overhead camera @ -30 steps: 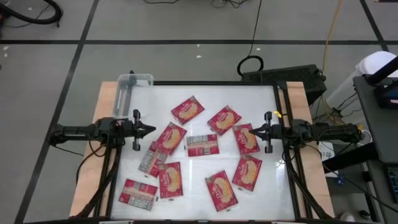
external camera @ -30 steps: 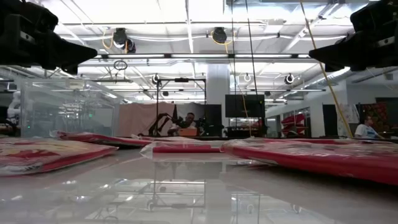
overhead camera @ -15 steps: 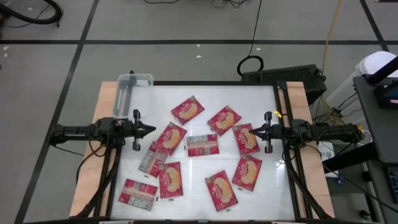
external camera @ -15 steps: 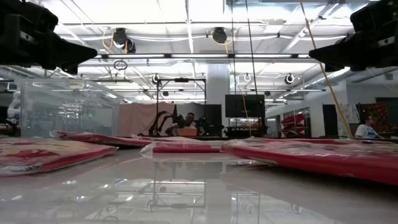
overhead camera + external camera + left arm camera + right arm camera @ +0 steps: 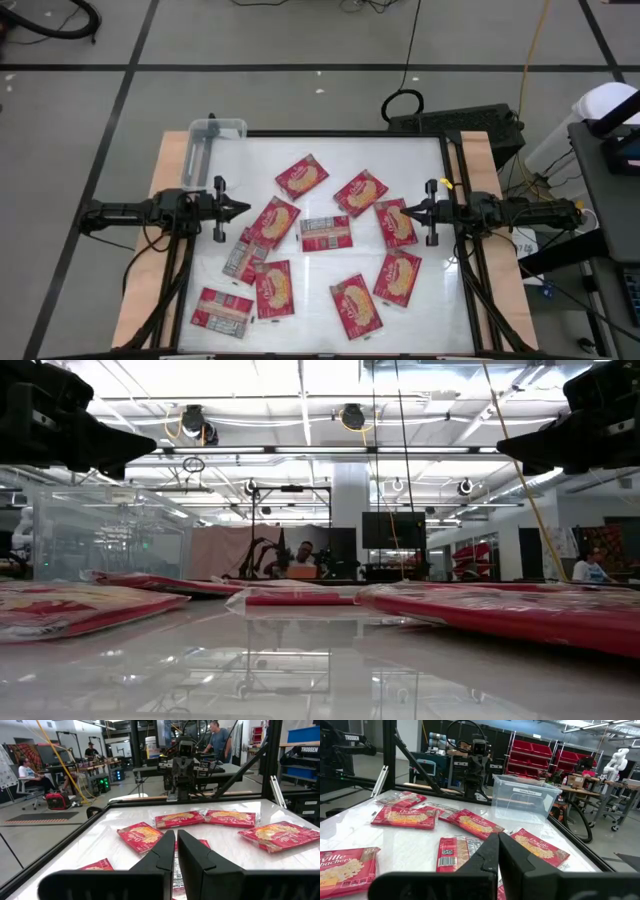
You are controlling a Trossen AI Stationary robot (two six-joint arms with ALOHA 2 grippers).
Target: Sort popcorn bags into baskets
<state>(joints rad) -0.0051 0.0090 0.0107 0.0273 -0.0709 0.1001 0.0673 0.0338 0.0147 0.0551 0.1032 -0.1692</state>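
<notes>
Several red popcorn bags [image 5: 301, 176] lie flat and scattered over the white table [image 5: 420, 160]; some show a pale grey-white panel [image 5: 325, 232]. The clear plastic basket [image 5: 217, 129] stands at the table's far left corner, seen too in the right wrist view [image 5: 525, 797]. My left gripper [image 5: 243, 208] hovers shut above the left edge, pointing level toward the bags. My right gripper [image 5: 405, 210] hovers shut above the right edge, over the far end of a bag [image 5: 395, 222]. Neither touches anything.
A black frame [image 5: 340, 134] runs round the table. Wooden strips [image 5: 175, 160] flank both sides. A dark box [image 5: 470, 125] and cables sit beyond the far right corner. People and workbenches show in the room behind [image 5: 215, 737].
</notes>
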